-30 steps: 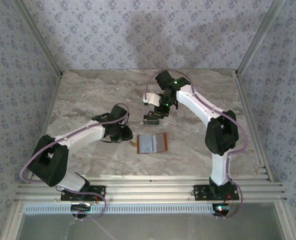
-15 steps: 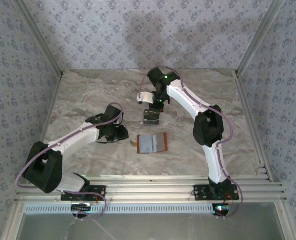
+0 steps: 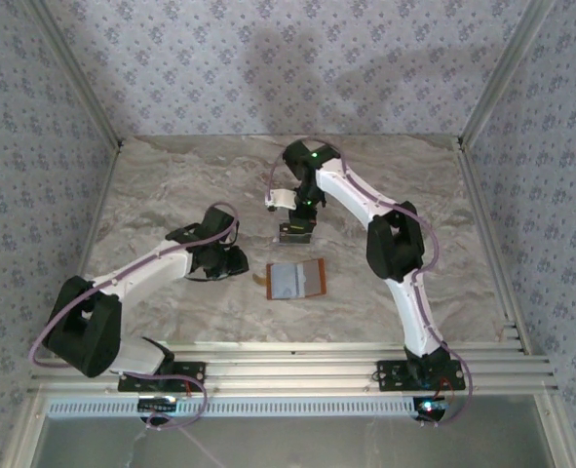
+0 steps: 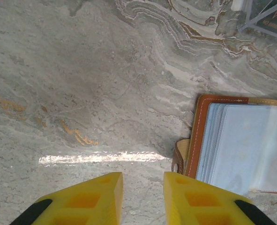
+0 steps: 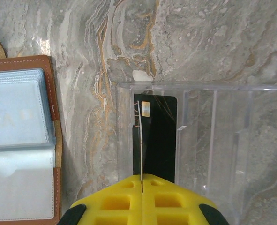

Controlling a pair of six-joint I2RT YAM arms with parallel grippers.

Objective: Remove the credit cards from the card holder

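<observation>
Since a second ago my right arm has folded its elbow in toward the middle and carried the right gripper (image 5: 141, 180) a little left, over the clear tray (image 3: 294, 231). My left arm has drawn back toward its base, and the left gripper (image 4: 143, 180) has slid slightly left. The card holder (image 3: 295, 281) and the tray have stayed where they were.

My right fingers are pressed together on a card (image 5: 140, 140), which I see edge-on as a thin pale line. It reaches into the tray's leftmost slot. My left fingers stand apart with nothing between them, over bare marble table (image 3: 171, 195) just beside the holder's stitched brown corner.

The tray sits just beyond the holder, between it and the back wall. Its clear dividers wall off the slots to the right.

The holder lies open and flat with its clear grey-blue sleeves up, near the middle of the table. In the top view its long axis runs side to side. 1 dark card (image 5: 159, 140) lies in the same slot, long axis pointing away from my fingers, chip at the far end.
</observation>
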